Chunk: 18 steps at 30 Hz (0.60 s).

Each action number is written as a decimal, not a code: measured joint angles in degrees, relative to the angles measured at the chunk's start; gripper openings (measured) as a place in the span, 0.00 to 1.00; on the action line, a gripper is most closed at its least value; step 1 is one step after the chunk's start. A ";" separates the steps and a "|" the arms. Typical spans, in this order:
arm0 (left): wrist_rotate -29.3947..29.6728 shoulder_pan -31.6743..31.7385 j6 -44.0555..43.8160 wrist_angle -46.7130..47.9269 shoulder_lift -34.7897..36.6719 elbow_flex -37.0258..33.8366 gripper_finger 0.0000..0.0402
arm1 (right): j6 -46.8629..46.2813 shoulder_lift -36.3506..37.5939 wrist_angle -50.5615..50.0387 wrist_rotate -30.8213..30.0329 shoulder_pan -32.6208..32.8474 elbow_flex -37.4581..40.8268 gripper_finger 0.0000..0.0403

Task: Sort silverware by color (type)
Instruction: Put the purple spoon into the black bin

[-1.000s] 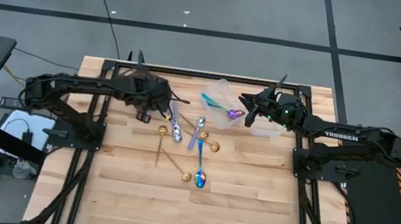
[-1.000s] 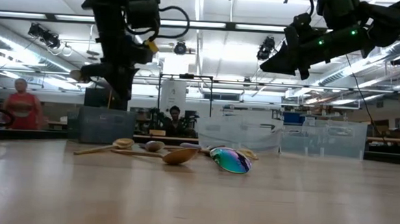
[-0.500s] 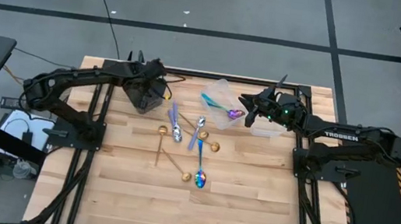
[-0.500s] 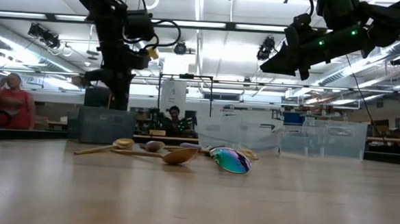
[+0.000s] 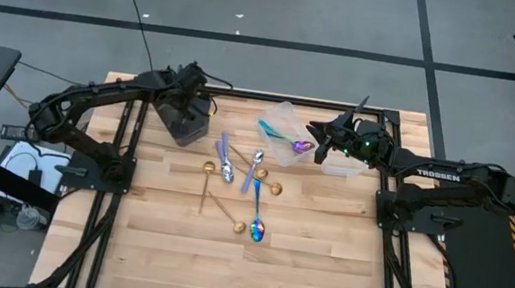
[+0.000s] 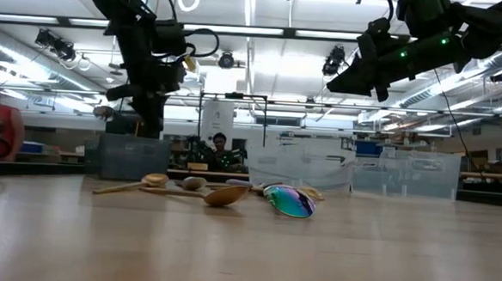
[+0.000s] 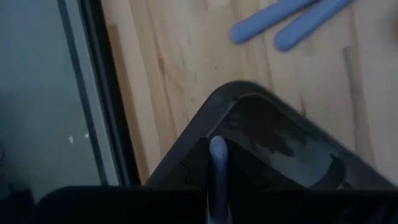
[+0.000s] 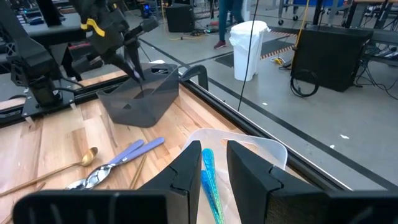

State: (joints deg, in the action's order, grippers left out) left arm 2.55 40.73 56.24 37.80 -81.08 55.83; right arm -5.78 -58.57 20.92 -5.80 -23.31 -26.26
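Note:
My left gripper (image 5: 192, 107) hangs over the dark tub (image 5: 183, 123) at the table's far left, shut on a slim silver spoon (image 7: 217, 163) whose free end points down into the tub. My right gripper (image 8: 212, 147) stands open, high above the clear tub (image 5: 281, 119). An iridescent spoon (image 5: 288, 140) with a teal handle lies in that tub below its fingers. Gold, silver and iridescent spoons (image 5: 241, 187) lie loose on the table's middle. My left gripper holds the silver spoon by its pale blue-grey handle, which shows between the shut fingers. The fingers come from above, slanting down. The spoon is lifted clear, its free end (image 8: 140, 79) over the dark tub's open top.
A second clear tub (image 5: 339, 164) stands under my right arm. Two pale blue-grey handles (image 7: 292, 22) lie on the wood just beside the dark tub. The table's near half is bare wood. People show in the room beyond the table.
My left gripper has swung from beside the loose spoons toward the table's far left edge, turning as it went, and now hangs over the dark tub. The silver spoon has travelled with it, lifted clear.

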 joint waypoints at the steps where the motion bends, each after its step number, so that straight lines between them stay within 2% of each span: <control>1: -0.22 -0.02 0.34 -0.14 -0.31 0.00 0.10 | 0.00 0.02 0.00 0.00 0.00 0.00 0.22; 11: -0.10 -0.04 1.19 -0.52 -4.77 -0.02 0.10 | -0.03 0.00 -0.15 0.00 0.00 0.00 0.22; 18: 0.25 0.31 1.45 -1.31 -5.29 -0.02 0.10 | -0.03 0.00 -0.46 0.00 0.00 0.00 0.22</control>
State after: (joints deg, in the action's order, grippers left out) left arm 2.81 41.04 57.69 36.49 -86.37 55.81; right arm -5.81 -58.57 20.47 -5.80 -23.31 -26.26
